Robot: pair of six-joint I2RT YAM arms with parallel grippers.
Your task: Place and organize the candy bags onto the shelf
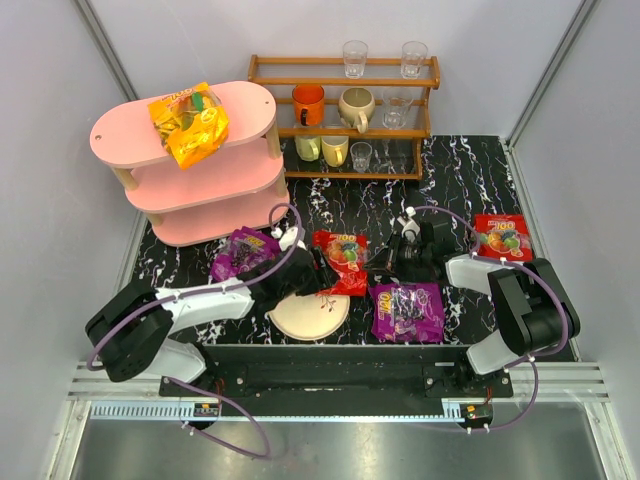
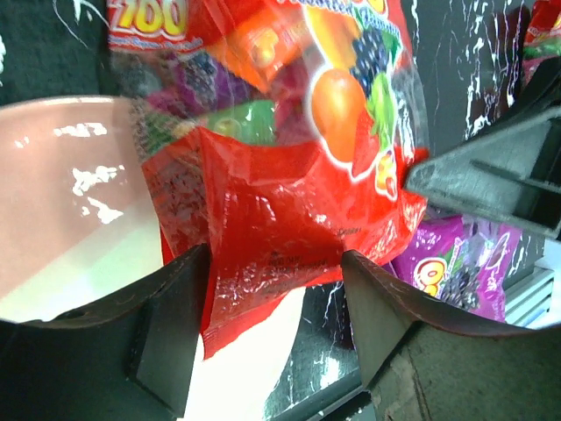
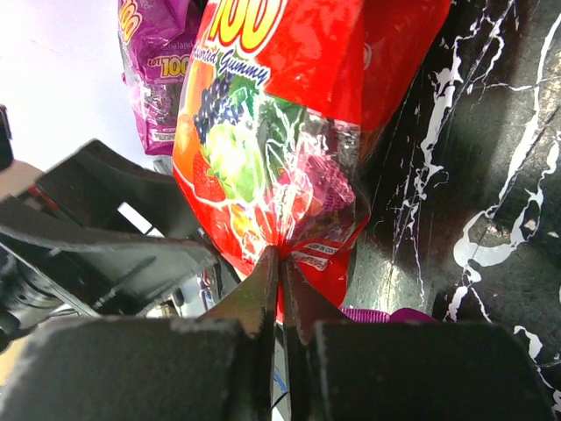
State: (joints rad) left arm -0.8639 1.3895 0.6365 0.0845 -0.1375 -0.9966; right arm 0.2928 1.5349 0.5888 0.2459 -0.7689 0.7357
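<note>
The top external view looks down from above and behind the two arm bases, taking in the whole desk (image 1: 470,180) with the pink shelf (image 1: 190,160) far left and the brown rack (image 1: 345,115) at the back. Each wrist view sits very close, looking out past its own claw: left claw (image 2: 273,289), right claw (image 3: 280,272). All three share the middle red candy bag (image 1: 342,258) (image 2: 289,202) (image 3: 272,149).

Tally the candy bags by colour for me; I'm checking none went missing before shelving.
Red: 2, one between the two grippers, one far right.
Purple: 2, one beside the shelf, one at the front.
Orange-yellow: 1, on the top tier.
Total: 5
</note>
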